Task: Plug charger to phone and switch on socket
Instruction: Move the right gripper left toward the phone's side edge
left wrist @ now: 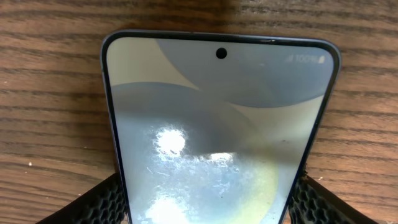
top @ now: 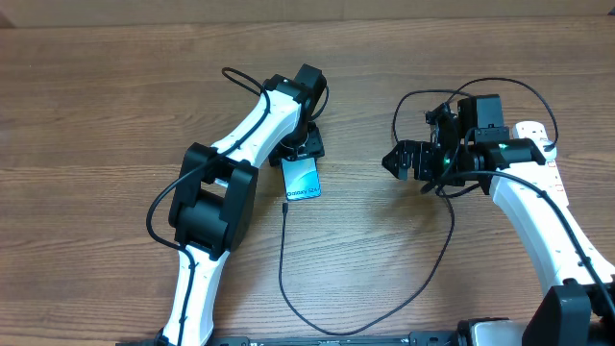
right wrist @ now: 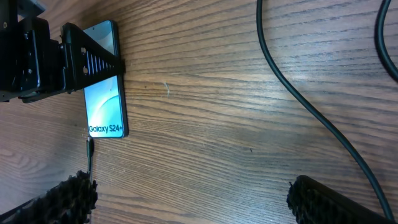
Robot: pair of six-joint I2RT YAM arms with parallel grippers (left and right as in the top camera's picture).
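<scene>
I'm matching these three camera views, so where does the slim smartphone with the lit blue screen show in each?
Overhead: slim blue-screened smartphone left of centre, at the left arm's tip.
Left wrist: smartphone fills the middle.
Right wrist: smartphone upper left.
Shared landmark: the black left hand gripping its sides.
</scene>
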